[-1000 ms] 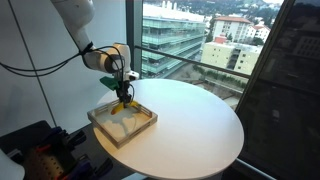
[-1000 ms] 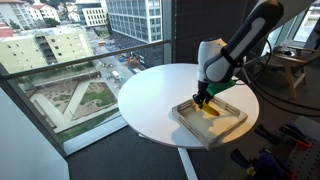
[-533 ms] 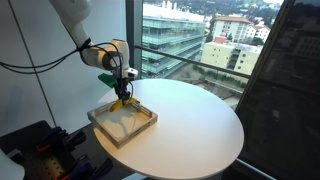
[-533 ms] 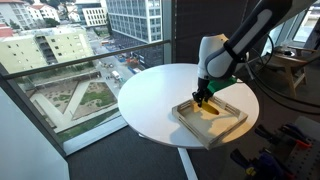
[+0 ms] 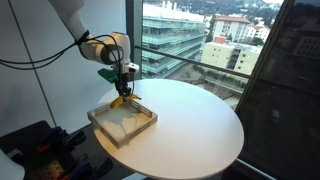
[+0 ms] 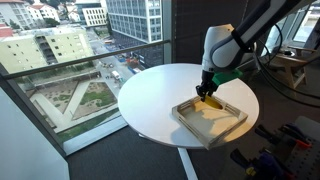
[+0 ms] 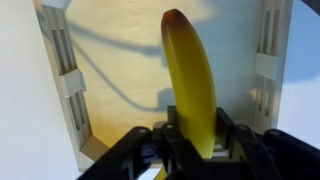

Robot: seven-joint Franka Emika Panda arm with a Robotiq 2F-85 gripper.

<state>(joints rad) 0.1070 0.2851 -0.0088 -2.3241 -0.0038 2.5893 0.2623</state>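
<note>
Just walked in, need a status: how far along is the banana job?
Done: the fingers are shut on the banana. In hand: it hangs roughly level over the wooden tray, seemingly clear of it. Left: setting it down; it rests on nothing yet.

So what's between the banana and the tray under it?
Nothing, just bare air: the banana hangs above the wooden tray, seen in an exterior view.

Round white table (image 5: 200, 125), tall glass window (image 5: 290, 90), city buildings outside (image 5: 172, 40)

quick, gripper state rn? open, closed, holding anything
Gripper: closed on the banana, holding it over the wooden tray.
</note>
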